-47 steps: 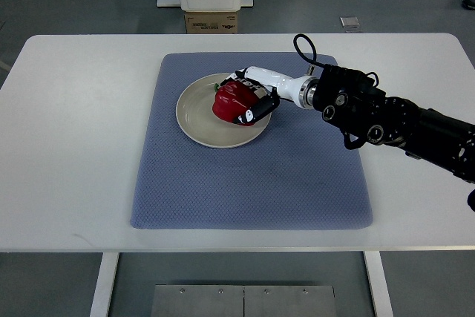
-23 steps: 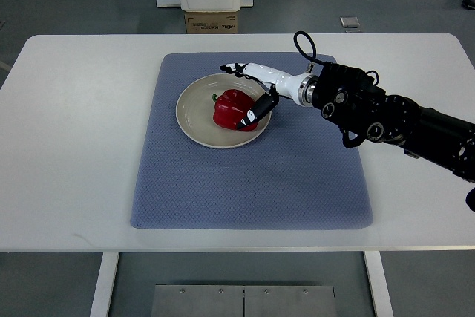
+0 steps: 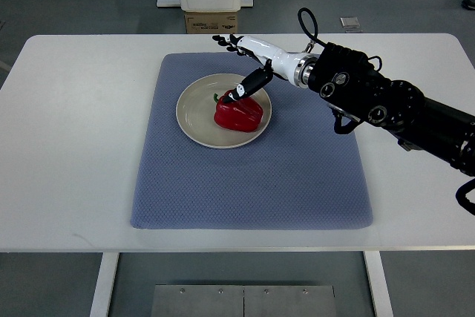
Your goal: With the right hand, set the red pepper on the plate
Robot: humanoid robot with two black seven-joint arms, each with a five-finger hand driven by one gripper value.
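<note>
top view | red pepper (image 3: 238, 113) on plate (image 3: 194, 113), stem pointing left | right hand (image 3: 251, 57) fingers spread, empty

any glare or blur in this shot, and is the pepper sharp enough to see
Top view: lighting is even and soft, with no hard glare on the white table. The red pepper on the plate is sharp, with a faint sheen. The right robot hand, open above it, is crisp, without motion blur. The mat weave stays resolved.

Bare blue mat (image 3: 252, 183) all around plate (image 3: 194, 113); only red pepper (image 3: 238, 112) on it.
</note>
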